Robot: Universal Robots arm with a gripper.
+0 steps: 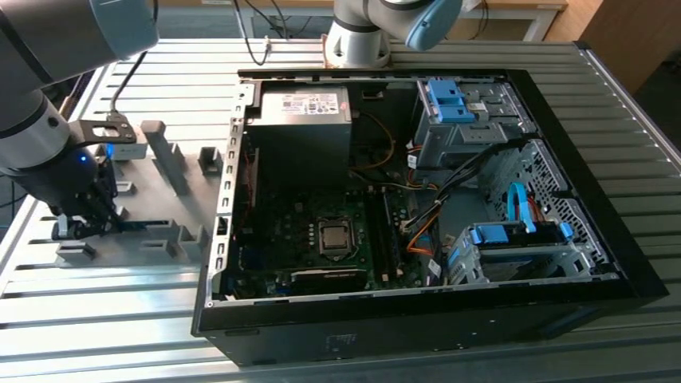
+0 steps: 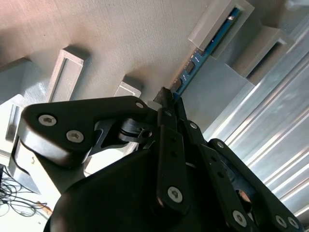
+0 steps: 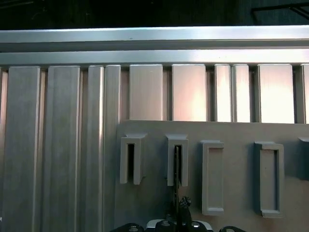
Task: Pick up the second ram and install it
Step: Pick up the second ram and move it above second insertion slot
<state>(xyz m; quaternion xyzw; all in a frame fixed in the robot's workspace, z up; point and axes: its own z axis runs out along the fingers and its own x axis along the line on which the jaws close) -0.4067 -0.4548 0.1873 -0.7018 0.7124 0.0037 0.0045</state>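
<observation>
Second wrist view shows your jaws pinching the second ram (image 2: pixel 193 65) in its holder block (image 2: pixel 205 29); lift straight, no twisting.

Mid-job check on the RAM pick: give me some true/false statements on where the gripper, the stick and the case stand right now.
1. The second ram sits in a grey holder block. True.
2. The gripper is inside the computer case. False: it is down at the grey tray, outside the case, on the exterior view's left.
3. In the second wrist view the gripper is right at one end of the second ram. True.
4. A side panel closes the computer case. False: the case lies open, with the motherboard exposed.
</observation>
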